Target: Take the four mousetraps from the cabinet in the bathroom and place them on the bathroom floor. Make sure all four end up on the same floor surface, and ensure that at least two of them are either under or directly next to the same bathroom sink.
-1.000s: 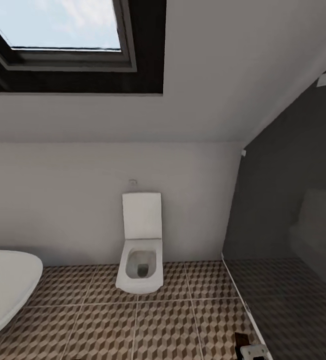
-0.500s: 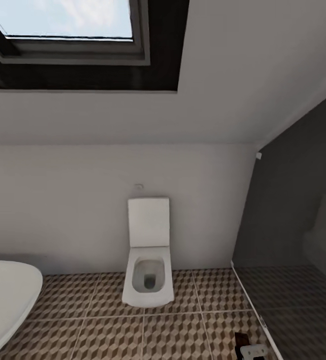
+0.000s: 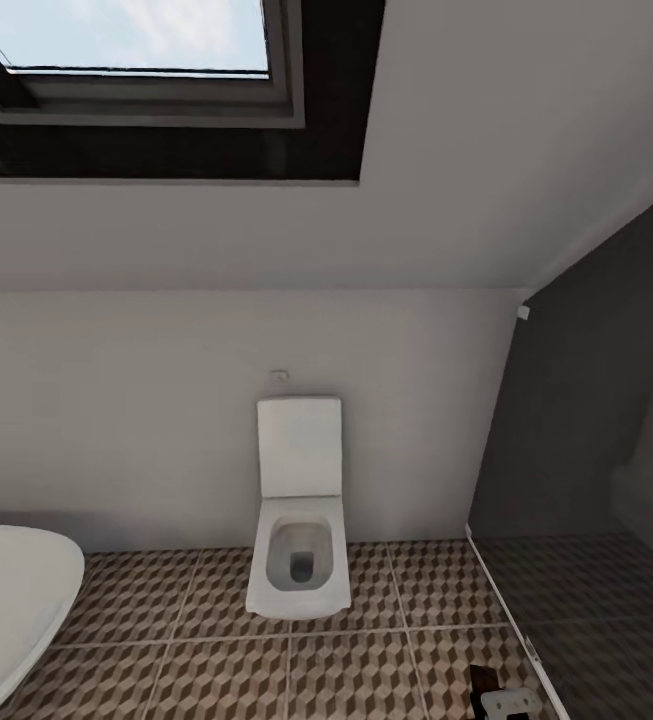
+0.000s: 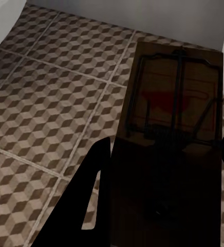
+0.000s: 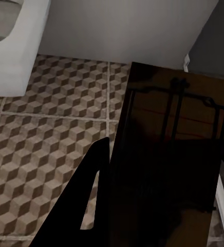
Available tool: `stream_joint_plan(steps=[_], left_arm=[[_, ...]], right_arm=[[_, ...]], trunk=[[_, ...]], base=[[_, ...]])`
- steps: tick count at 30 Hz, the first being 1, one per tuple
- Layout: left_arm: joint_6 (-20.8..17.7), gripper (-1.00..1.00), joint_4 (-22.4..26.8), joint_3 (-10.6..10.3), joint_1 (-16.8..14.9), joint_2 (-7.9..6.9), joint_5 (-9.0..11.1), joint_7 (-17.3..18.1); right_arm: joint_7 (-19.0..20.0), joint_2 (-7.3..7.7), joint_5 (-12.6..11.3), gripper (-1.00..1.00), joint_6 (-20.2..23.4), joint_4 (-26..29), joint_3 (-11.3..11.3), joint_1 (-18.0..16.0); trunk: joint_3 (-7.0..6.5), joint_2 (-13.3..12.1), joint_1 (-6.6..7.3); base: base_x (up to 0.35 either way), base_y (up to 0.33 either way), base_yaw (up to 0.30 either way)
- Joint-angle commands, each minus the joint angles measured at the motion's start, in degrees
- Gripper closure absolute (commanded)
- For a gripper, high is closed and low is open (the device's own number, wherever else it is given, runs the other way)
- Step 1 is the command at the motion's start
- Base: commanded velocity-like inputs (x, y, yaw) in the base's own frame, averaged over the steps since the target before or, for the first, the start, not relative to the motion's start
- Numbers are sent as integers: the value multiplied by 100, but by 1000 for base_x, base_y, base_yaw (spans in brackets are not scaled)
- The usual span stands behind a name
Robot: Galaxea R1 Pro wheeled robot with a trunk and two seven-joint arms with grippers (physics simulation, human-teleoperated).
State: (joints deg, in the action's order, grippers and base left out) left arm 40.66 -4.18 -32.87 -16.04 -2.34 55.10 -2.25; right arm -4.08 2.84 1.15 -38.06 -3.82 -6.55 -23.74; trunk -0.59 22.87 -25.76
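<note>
While the head camera is turned toward a pale bathroom wall, a white toilet (image 3: 299,540) with its lid raised is seen standing against that wall on the bathroom floor (image 3: 216,670), which is tiled in a brown-and-beige cube pattern with pale grout lines. A skylight (image 3: 126,35) in a dark frame is set in the sloped ceiling above. The curved white rim of a bathtub (image 3: 11,590) is seen at the lower left edge. A dark grey reflective panel (image 3: 586,480) is set along the right, and a small dark-and-white part of the robot (image 3: 501,697) is seen at the bottom edge beside it.

In the left wrist view, a dark-brown mousetrap (image 4: 171,139) with a thin metal wire frame is held clamped in the left gripper (image 4: 163,185), one dark finger (image 4: 94,190) being pressed against its edge, with the tiled floor beneath.

In the right wrist view, a second mousetrap (image 5: 173,154) is gripped the same way by the right gripper (image 5: 161,200), a dark finger (image 5: 89,193) lying along its side. The tiled floor, the white side of the toilet and the base of the pale wall are seen behind it.
</note>
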Motion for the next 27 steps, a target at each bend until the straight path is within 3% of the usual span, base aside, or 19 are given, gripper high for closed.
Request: stream_joint_plan(steps=[1,18,27], left_arm=[[6,100,-13,-37,-1,-3,-15,-46],[-23,100,-13,-35,2,-12,-11,-47],[10,100,-13,-35,-4,-6,-10,-48]], right_arm=[[-23,-1,0,100,-26,-22,-48,-8],[-22,-6,1,100,-26,-22,-48,-8],[-23,-14,1,100,-26,-23,-48,-8]], trunk=[[2,5,-2],[2,5,-2],[2,5,-2]], base=[[47,21,0],[250,139,3],[144,2,168]])
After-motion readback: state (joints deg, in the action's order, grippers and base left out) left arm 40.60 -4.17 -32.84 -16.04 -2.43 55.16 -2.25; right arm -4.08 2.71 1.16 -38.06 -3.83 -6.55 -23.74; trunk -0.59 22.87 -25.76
